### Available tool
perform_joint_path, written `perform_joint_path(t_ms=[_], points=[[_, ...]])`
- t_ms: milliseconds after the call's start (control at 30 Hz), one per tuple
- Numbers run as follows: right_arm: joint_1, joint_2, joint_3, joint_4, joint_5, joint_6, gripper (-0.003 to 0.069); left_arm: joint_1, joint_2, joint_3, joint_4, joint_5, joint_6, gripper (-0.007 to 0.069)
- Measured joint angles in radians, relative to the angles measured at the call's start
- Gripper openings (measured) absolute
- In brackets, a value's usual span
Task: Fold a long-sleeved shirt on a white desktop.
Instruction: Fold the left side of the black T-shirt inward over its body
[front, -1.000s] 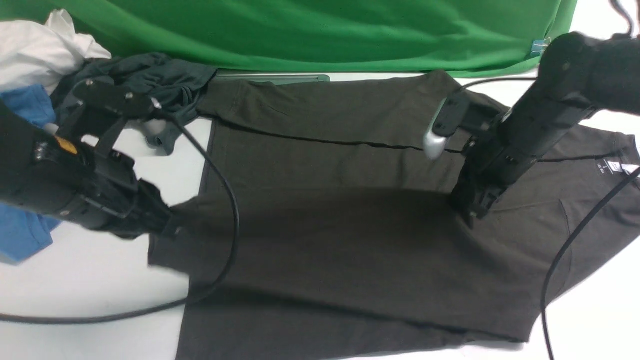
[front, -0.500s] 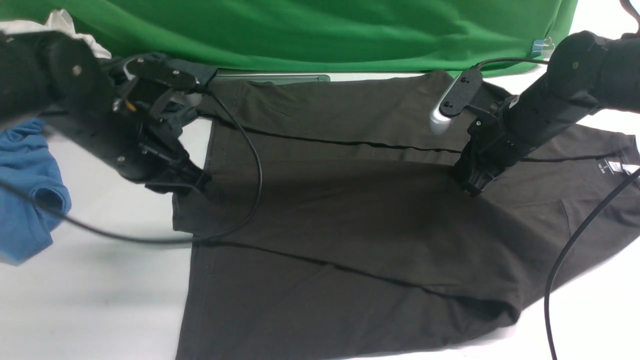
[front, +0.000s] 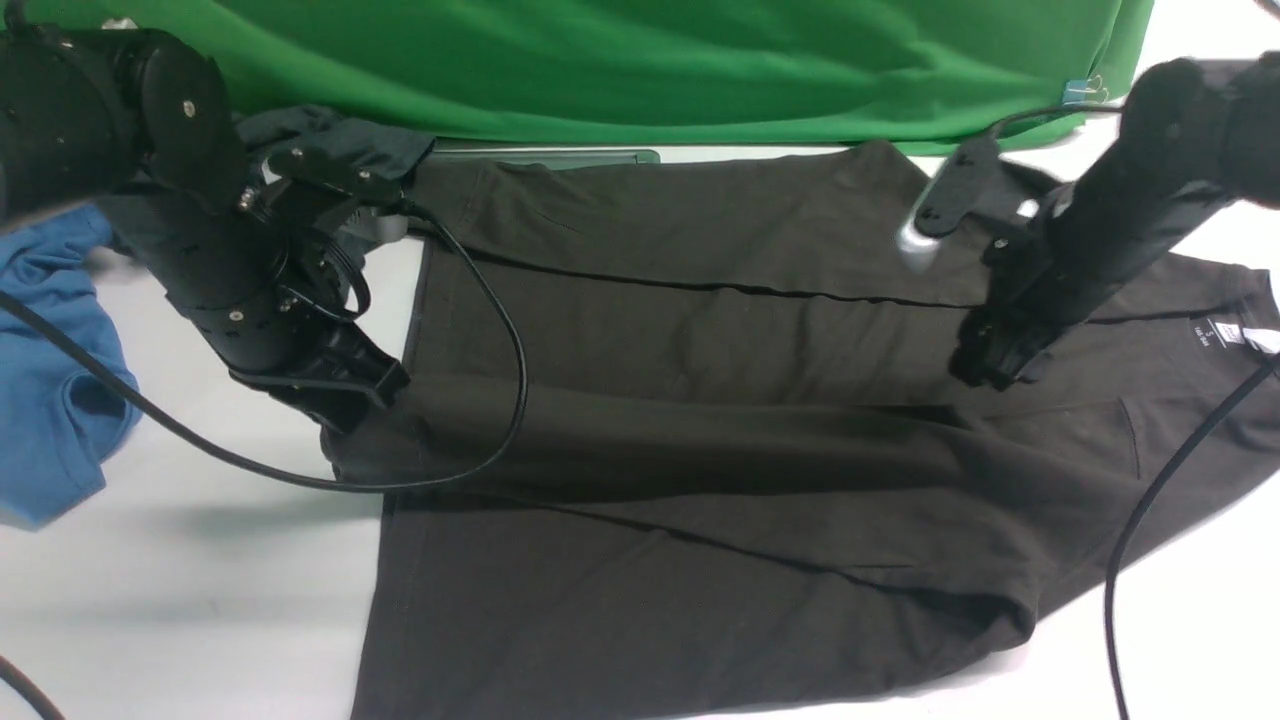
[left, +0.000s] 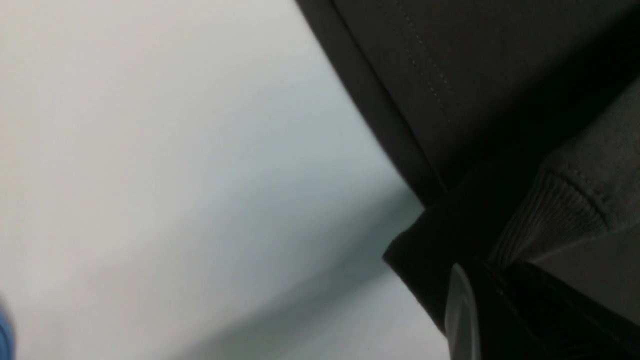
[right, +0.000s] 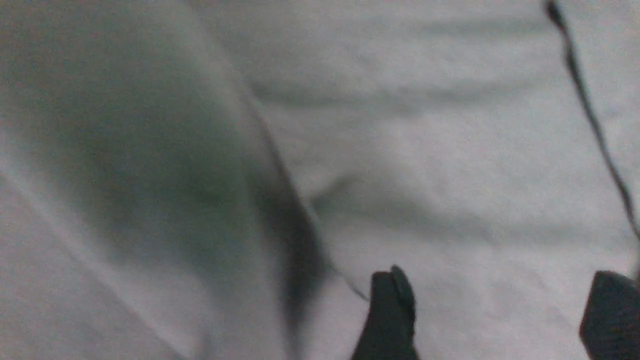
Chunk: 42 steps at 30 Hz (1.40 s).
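Note:
The long-sleeved shirt (front: 700, 330), dark brownish-black, lies spread across the white desktop (front: 200, 600), with its white neck label (front: 1222, 333) at the far right. A sleeve is folded as a band across the body. My left gripper (front: 352, 405) is at the shirt's left edge, shut on the sleeve end. In the left wrist view the ribbed cuff (left: 550, 220) runs into the shut left gripper (left: 500, 280). My right gripper (front: 990, 378) hovers over the shirt's right part. In the right wrist view its fingertips (right: 392, 300) stand wide apart over the fabric (right: 450, 150), holding nothing.
A green cloth backdrop (front: 650, 60) hangs behind the table. A teal-grey garment (front: 330, 140) lies at the back left and a bright blue garment (front: 50, 380) at the left edge. Black cables (front: 505, 350) (front: 1150, 520) loop over the shirt beside both arms.
My left gripper has lowered the sleeve end at the shirt's left edge. My right gripper has let go of the fabric and shifted right; the raised fold has dropped.

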Motion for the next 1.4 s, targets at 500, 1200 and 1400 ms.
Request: perform_joint_path(t_ms=[500,1200,1400], points=[[-0.031,0.093,0.06,0.235,0.03,-0.256,0.0419,0.0,0.0,0.0,0.002,-0.06,0.0,0.0037],[-0.031,-0.022,0.088,0.132,-0.02,-0.12,0.0031,0.0,0.0,-0.005,-0.011,-0.093,-0.002,0.0037],[-0.031,-0.023,0.089,0.117,-0.117,-0.071,0.0031,0.0,0.005,-0.02,-0.011,-0.189,-0.002,0.0037]])
